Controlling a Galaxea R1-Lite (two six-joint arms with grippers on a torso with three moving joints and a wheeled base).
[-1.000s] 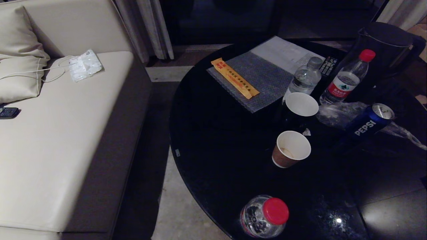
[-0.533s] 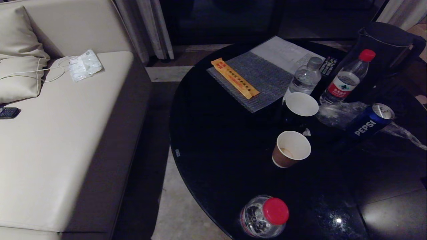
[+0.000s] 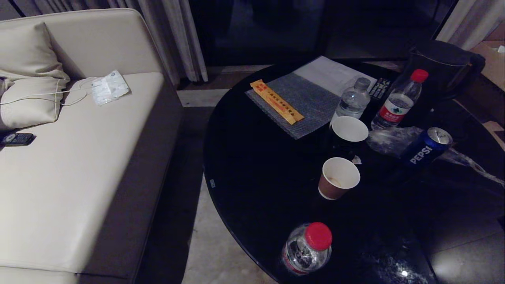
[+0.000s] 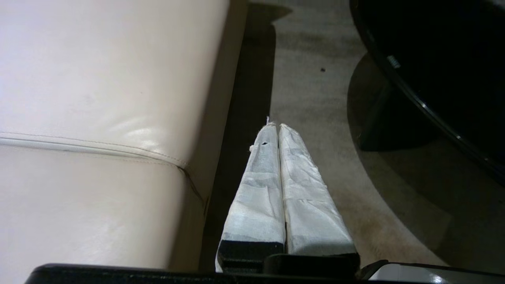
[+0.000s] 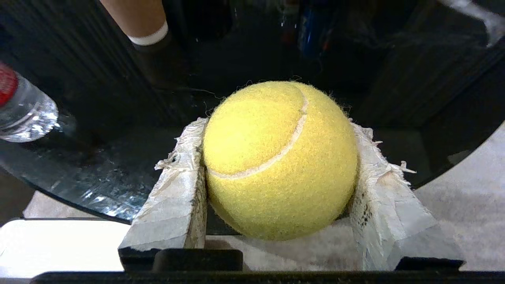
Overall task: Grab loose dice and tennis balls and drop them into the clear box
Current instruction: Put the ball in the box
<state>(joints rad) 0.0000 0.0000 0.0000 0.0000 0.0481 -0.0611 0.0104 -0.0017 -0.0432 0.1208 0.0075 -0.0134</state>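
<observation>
1. Here, the round black glossy surface [image 3: 256,165] carries two open paper cups: a brown one [image 3: 338,178] with a white inside and a faint residue at the bottom, and a dark one [image 3: 348,133] just behind it whose white inside looks bare.
2. A clear water bottle with a red cap [image 3: 307,249] stands near the front rim of the surface; two more clear bottles stand at the back, one with a grey cap [image 3: 354,99] and one with a red cap and red label [image 3: 399,101].
3. A blue Pepsi can [image 3: 426,146] rests beside crumpled clear plastic wrap [image 3: 384,140]; its top is shut as far as can be seen.
4. A grey woven mat [image 3: 303,102] lies at the back with a flat orange packet [image 3: 277,101] laid slantwise on it.
5. The tennis ball [image 5: 278,159], fuzzy yellow with a pale curved seam, sits between the jaws of the right gripper [image 5: 276,165], which pinch it from both sides with tape-wrapped, frayed fingers [image 5: 177,197], just off the rim of the surface.
6. The left gripper [image 4: 276,128] hangs over the floor between the cream leather sofa [image 4: 98,98] and the surface, its white-wrapped jaws pressed together on nothing.
</observation>
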